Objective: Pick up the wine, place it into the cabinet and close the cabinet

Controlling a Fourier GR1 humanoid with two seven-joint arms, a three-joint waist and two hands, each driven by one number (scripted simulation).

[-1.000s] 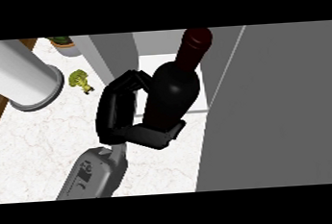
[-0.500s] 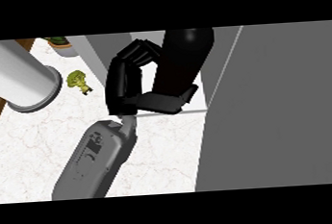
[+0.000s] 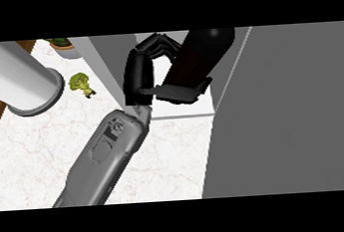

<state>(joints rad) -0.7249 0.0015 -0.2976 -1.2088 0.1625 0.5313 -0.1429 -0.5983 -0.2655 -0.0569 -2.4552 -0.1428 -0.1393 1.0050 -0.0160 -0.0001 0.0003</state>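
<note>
I have the robot hand curled around the wine bottle, holding it tilted just inside the open cabinet, above the white shelf, ready to set down.

Even, flat light, soft shadow inside the cabinet, no glare or blur.

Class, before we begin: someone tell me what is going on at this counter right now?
One robot hand is curled round a dark wine bottle and holds it at the opening of the cabinet, above the white shelf. Which hand it is cannot be told for sure from this view; the other does not show. The bottle is tilted, not yet set down, and the cabinet is open. On the marble counter to the left lie a small green vegetable and a white cylinder, both untouched.
</note>
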